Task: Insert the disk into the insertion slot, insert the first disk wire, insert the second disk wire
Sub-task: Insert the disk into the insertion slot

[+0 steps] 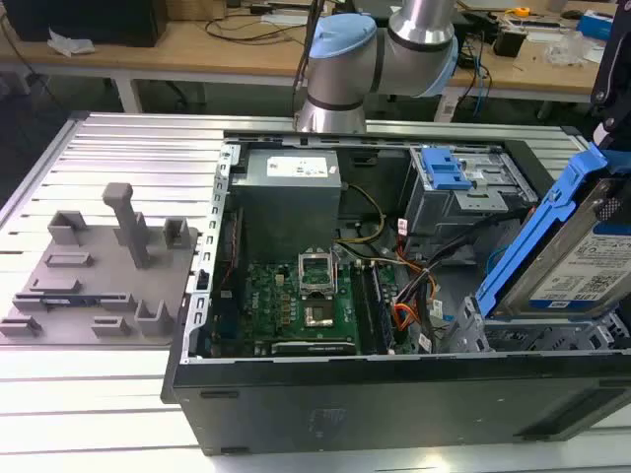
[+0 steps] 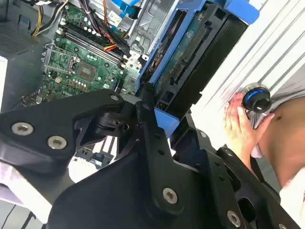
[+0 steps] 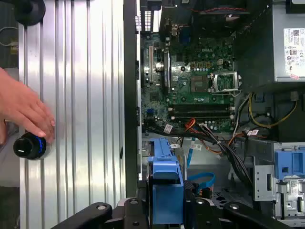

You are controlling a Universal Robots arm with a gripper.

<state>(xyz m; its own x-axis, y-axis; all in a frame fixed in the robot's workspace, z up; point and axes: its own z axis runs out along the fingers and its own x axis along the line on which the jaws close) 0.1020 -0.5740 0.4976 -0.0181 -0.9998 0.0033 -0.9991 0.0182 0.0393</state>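
The disk (image 1: 582,256), a silver drive with a white label in a blue carrier, hangs steeply tilted over the front right corner of the open computer case. My gripper (image 1: 613,138) is shut on its upper end. In both wrist views the black fingers (image 2: 151,129) clamp the blue carrier (image 3: 167,191). The insertion slot (image 1: 537,337), a low silver-grey bay, lies just below the disk's lower edge. A blue flat cable (image 3: 202,180) and an orange, red and black wire bundle (image 1: 409,305) lie loose next to the bay. Which of these are the disk wires I cannot tell.
A taller grey cage with a blue latch (image 1: 446,169) stands behind the slot. The motherboard (image 1: 296,301) and the grey power supply (image 1: 291,187) take up the case's left part. A grey fixture (image 1: 99,276) sits on the aluminium table. A person's hand (image 3: 24,109) rests by a black knob (image 3: 28,147).
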